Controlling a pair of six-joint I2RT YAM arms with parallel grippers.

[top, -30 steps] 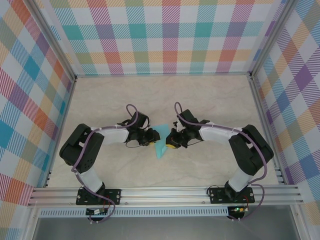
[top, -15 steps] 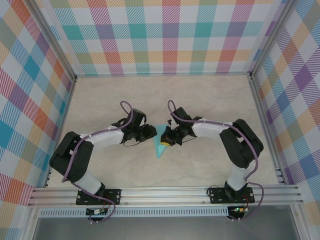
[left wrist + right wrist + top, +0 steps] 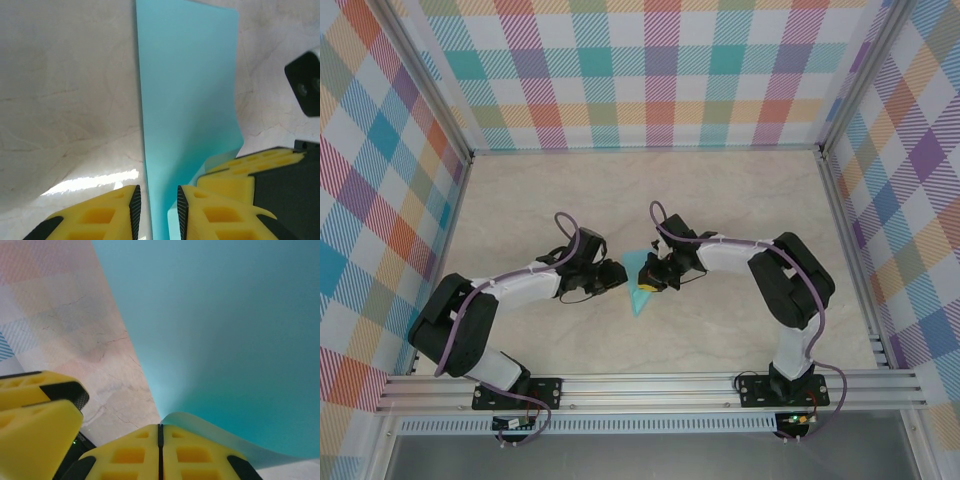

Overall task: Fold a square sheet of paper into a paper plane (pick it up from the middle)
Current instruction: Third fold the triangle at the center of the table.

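Mid-fold on the square sheet of paper (image 3: 187, 90)
Right fingers (image 3: 200, 455) pinch its edge, left fingers (image 3: 100, 220) sit slightly spread around the fold; next up, probably squeezing that crease flat.

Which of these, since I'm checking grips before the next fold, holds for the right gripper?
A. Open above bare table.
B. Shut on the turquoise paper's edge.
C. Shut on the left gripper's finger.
B: in the right wrist view the right gripper has its jaws pressed together, with the turquoise paper curling out at their tips.
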